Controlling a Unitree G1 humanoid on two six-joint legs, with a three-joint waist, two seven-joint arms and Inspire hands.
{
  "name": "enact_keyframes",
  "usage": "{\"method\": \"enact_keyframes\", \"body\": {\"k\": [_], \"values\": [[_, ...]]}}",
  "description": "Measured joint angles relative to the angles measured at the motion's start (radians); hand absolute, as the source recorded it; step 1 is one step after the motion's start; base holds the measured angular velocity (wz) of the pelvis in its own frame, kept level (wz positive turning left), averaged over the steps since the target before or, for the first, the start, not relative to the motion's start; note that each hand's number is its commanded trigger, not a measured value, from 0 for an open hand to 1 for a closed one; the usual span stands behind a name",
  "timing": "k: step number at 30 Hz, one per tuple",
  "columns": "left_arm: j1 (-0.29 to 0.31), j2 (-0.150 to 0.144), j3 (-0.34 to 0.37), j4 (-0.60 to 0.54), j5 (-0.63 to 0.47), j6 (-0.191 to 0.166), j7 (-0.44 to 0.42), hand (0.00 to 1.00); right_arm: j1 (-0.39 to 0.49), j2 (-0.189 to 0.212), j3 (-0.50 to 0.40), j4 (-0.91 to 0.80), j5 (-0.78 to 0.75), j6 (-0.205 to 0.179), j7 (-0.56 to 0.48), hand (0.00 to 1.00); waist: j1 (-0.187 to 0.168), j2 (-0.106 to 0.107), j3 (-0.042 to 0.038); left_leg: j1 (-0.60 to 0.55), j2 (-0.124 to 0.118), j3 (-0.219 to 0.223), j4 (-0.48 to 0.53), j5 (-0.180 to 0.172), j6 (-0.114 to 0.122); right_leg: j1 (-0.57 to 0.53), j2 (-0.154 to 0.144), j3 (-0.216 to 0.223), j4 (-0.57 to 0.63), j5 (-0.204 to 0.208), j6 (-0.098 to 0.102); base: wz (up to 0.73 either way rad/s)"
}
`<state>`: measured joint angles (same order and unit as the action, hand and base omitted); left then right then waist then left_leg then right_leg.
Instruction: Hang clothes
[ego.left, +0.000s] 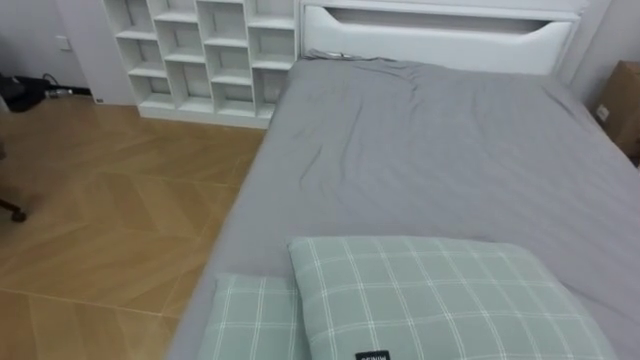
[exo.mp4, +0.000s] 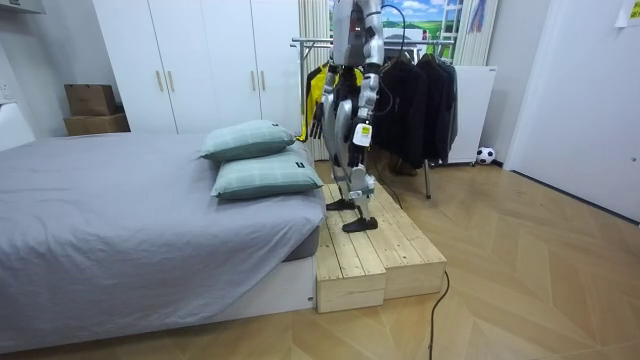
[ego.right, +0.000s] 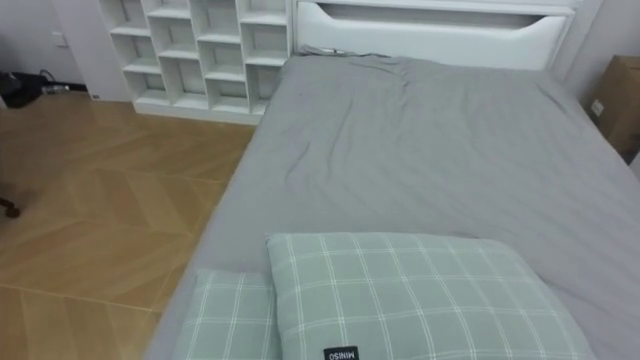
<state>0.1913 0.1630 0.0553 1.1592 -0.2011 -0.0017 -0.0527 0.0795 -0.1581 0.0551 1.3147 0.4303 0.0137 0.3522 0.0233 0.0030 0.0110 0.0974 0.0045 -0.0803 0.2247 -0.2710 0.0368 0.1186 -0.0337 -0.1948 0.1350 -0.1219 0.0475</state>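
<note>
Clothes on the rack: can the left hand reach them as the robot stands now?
Probably not: the left hand hangs low, the robot faces the bed, and its body stands between that hand and the clothes.

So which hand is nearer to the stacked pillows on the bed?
Right. The right hand hangs forward, towards the pillows; the left hand hangs at the robot's side, farther back.
</note>
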Motion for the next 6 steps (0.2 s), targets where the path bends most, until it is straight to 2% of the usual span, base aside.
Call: {"method": "enact_keyframes", "body": {"k": [6], "values": [[0.000, 0.000, 0.000, 0.000, 0.000, 0.000, 0.000, 0.00, -0.001, 0.000, 0.001, 0.000, -0.004, 0.000, 0.001, 0.00, 0.000, 0.000, 0.0001, 0.000, 0.000, 0.000, -0.001, 0.000, 0.000, 0.000, 0.000, 0.000, -0.001, 0.000, 0.000, 0.00]]}}
